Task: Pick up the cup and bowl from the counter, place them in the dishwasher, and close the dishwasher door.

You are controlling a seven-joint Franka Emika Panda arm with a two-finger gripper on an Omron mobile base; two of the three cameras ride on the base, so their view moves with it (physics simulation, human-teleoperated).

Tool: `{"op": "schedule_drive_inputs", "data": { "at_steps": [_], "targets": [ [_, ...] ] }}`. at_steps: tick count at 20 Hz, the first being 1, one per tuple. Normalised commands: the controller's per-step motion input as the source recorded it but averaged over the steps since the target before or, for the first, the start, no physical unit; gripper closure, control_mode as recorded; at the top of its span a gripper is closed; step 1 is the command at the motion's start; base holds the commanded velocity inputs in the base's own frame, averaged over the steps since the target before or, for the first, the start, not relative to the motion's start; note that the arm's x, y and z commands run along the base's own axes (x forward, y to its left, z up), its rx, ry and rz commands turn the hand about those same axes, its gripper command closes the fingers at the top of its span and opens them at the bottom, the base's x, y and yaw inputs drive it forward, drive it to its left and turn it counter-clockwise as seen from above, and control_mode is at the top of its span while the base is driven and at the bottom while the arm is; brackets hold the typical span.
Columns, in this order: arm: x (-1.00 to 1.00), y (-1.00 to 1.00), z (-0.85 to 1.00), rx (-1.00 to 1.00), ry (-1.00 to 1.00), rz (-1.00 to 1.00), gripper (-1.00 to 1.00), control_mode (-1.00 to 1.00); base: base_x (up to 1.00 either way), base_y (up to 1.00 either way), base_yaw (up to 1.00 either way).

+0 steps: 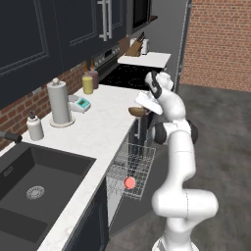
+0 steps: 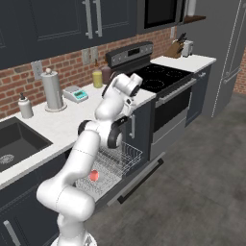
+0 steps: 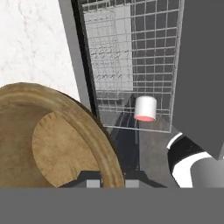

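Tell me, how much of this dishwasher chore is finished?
About half. The cup already lies in the pulled-out rack. The gripper holds the bowl by its rim, above the counter edge. Left: put the bowl in and shut the open door.

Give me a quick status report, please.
Pincer shut on bowl rim, above counter edge. Cup lying in dishwasher rack. Door open.
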Motion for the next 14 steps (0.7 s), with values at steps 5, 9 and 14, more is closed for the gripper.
{"op": "schedule_drive_inputs", "data": {
  "at_steps": [5,9,14],
  "targets": [
    [-1.00,-0.49,-0.03,0.02,0.00,0.00,1.00,-1.00,0.00,0.00,0.00],
    [-1.00,-0.39,-0.42,0.00,0.00,0.00,1.00,-1.00,0.00,0.00,0.00],
    [-1.00,-0.08,-1.00,0.00,0.00,0.00,1.00,-1.00,0.00,0.00,0.00]
  ]
}}
